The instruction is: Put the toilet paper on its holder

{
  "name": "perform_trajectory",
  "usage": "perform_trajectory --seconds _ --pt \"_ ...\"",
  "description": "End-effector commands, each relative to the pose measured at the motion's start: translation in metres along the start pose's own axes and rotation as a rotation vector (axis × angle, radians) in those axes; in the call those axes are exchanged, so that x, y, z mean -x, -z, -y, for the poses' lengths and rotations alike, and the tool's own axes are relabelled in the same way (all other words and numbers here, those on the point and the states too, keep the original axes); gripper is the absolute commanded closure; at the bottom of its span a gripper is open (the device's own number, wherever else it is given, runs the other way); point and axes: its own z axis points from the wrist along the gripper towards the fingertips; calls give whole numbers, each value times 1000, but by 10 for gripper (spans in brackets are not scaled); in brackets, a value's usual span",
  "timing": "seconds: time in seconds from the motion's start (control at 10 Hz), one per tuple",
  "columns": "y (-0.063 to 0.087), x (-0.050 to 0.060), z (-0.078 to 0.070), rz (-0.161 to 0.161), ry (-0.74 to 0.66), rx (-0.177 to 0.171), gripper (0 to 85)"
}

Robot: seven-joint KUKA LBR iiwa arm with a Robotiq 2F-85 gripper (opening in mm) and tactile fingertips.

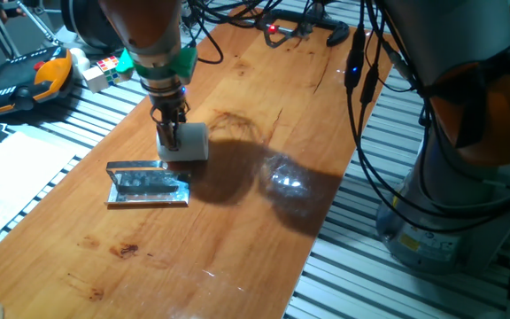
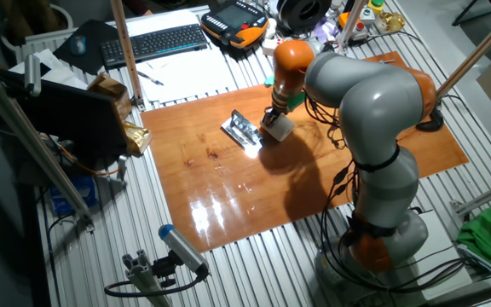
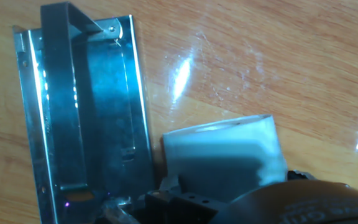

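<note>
1. We saw the toilet paper lying on its side on the wooden table, just beside the holder and not on its bar.
2. In the hand view the roll sat right of the holder plate, near its long edge; touching or a thin gap, we could not tell.
3. The holder's raised bar ran along the plate, bare.
4. The gripper pointed down at the roll's end nearest the holder, fingers low against the paper. Whether the jaws were closed on it or just touching, we could not tell; the hand view showed only dark finger parts at the bottom edge.
5. From the other fixed view the arm reached over the table, with the gripper at the roll.
6. Farther off: a keyboard and an orange-black pendant beyond the table edge.
</note>
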Motion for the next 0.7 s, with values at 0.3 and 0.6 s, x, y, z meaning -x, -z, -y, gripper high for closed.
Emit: perform_trajectory --seconds 0.3,0.6 --pt "-6 -1 -1 7 -4 -1 0" --pt "-8 -2 -6 8 4 -7 73"
